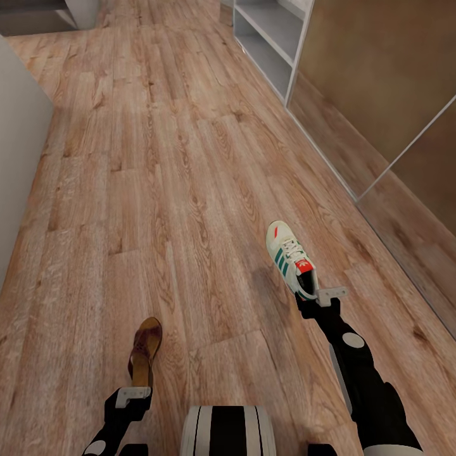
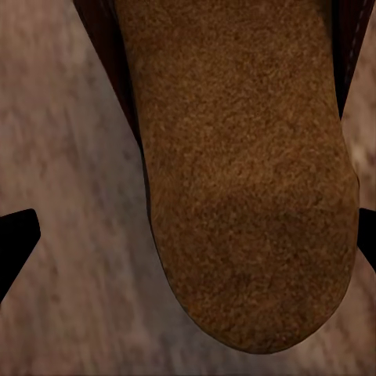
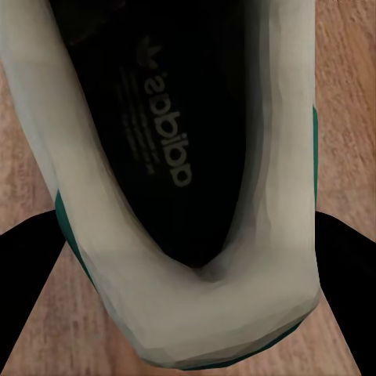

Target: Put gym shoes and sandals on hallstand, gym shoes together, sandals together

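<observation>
Gripper tips hidden behind gym shoe

The hallstand runs off the head view's top edge, its upper part unseen. The sandal overflows the left wrist view, toe cut off. The gym shoe likewise, front lost past the edge.

Both arms reach forward, low. Left gripper open around heel of sandal, fingers flanking footbed. Right gripper clamped on heel of gym shoe, forearm extended further ahead, wrist bracket angled outward.
</observation>
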Controlling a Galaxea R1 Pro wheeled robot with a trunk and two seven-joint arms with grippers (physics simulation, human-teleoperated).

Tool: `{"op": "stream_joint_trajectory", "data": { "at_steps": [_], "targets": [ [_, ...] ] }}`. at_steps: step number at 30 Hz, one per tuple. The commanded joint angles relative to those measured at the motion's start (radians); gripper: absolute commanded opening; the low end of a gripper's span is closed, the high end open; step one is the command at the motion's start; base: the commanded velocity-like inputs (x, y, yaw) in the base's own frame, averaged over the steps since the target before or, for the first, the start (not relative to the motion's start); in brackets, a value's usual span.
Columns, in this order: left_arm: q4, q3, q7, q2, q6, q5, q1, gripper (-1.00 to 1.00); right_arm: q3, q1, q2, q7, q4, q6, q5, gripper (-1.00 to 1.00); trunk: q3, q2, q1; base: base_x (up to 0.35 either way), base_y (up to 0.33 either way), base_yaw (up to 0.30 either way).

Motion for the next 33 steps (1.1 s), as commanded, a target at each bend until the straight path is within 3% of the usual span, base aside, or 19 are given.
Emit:
{"op": "stream_joint_trajectory", "data": {
  "at_steps": [1, 16, 17, 33],
  "targets": [
    [0.001, 0.008, -0.001, -0.001, -0.004, -0.01, 0.0, 1.0, -0.003, 0.0, 0.001, 0.009, -0.002, 0.004, 0.01, -1.0, -0.001, 0.0, 0.0, 0.021, 0.0, 0.0],
    [0.001, 0.008, -0.001, -0.001, -0.004, -0.01, -0.001, 1.0, -0.003, 0.0, 0.001, 0.009, -0.002, 0.004, 0.01, -1.0, -0.001, 0.0, 0.0, 0.004, 0.0, 0.0],
    [0.001, 0.008, -0.001, -0.001, -0.004, -0.01, -0.001, -1.0, -0.003, 0.0, 0.001, 0.009, -0.002, 0.004, 0.01, -1.0, -0.001, 0.0, 0.0, 0.0, 0.0, 0.0],
    [0.001, 0.011, -0.001, 0.001, -0.002, -0.01, 0.0, -1.0, -0.003, 0.0, 0.001, 0.009, -0.002, 0.004, 0.01, -1.0, -0.001, 0.0, 0.0, 0.0, 0.0, 0.0]
  ]
}}
